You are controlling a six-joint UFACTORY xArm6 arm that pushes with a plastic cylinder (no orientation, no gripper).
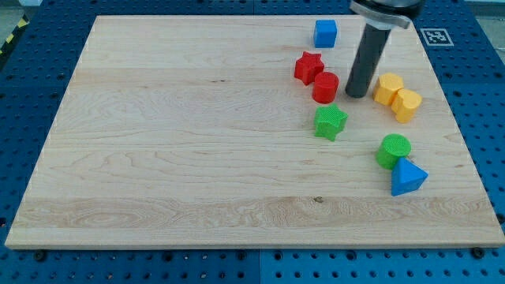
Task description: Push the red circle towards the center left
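Observation:
The red circle (325, 87) is a short red cylinder on the wooden board (181, 142), in the upper right part of the view. My tip (356, 95) stands on the board just to the right of the red circle, a small gap between them. A red star (308, 67) touches the red circle at its upper left. A green star (331, 122) lies just below the red circle.
A blue cube (325, 33) sits near the top edge. A yellow heart-like block (397, 96) lies right of my tip. A green circle (393, 150) and a blue triangle (407, 177) sit lower right. Blue perforated table surrounds the board.

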